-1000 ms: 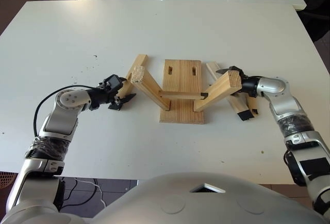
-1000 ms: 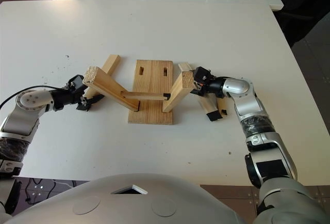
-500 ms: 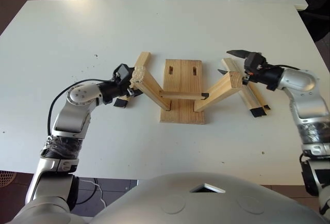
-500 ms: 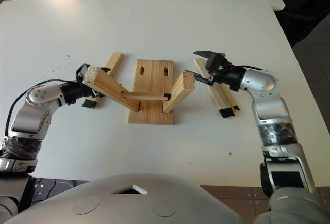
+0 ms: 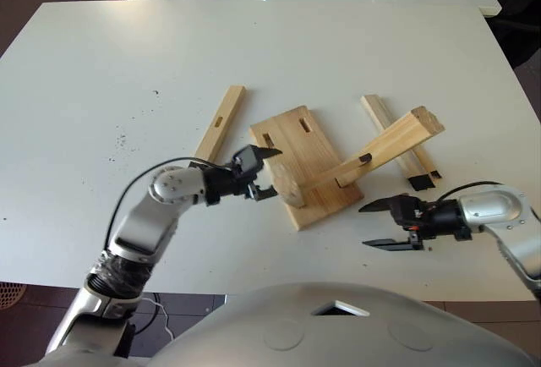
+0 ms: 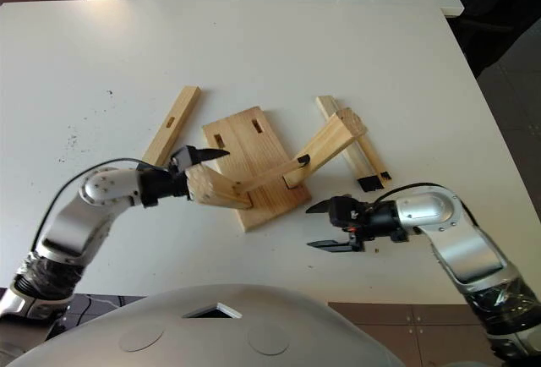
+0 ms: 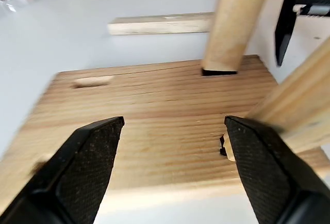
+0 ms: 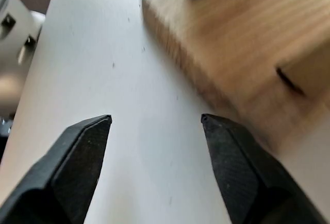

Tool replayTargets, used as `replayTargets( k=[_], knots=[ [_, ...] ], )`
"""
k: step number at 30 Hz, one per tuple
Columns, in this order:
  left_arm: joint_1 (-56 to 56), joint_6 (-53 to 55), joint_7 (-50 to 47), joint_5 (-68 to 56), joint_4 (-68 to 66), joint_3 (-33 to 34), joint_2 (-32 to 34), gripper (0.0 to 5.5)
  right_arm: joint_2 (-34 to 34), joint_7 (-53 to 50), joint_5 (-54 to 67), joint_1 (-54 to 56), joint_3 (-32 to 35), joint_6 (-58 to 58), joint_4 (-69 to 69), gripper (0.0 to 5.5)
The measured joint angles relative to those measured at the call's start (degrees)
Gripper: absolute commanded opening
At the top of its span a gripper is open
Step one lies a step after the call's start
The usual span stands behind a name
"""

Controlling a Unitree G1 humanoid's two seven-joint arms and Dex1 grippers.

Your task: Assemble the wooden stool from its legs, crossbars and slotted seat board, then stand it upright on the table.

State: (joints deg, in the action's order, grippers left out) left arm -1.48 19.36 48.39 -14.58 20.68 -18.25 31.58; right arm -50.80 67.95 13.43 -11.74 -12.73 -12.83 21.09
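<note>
Leg frame (image 5: 393, 143), 2 legs joined by 1 crossbar, stands in the seat board's slots at mid table, its long axis running from near left to far right. The left gripper (image 5: 264, 172) is nearer, spread wide and empty just beside the near leg end. The right gripper (image 5: 365, 226), also spread and empty, hovers near the board's near corner.

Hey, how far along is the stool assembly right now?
Done: two legs joined by a crossbar, standing slotted into the seat board. In hand: nothing; the left gripper is open beside them, the right gripper open over the table. Left: the loose leg and sticks beside the board, slotting the rest into the seat, standing it upright.
</note>
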Motion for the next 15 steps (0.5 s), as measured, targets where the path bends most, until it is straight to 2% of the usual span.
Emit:
replayTargets(
  k=[3, 11, 15],
  knots=[
    [0.86, 1.02, -1.84, 0.89, 0.00, -2.01, -2.71, 3.65, 2.00, -1.16, -2.08, 3.27, -1.69, 0.18, -3.46, 3.20],
    [2.80, 2.37, -2.05, 1.27, -1.29, -3.32, -3.36, 3.65, 11.30, -10.80, -12.08, 22.99, -3.64, 12.46, -29.08, 3.20],
    [4.97, 2.27, -3.17, 1.35, -3.04, -2.39, -4.52, 3.65, 14.28, -15.27, -14.05, 25.10, -3.18, 15.78, -33.83, 3.20]
  ],
)
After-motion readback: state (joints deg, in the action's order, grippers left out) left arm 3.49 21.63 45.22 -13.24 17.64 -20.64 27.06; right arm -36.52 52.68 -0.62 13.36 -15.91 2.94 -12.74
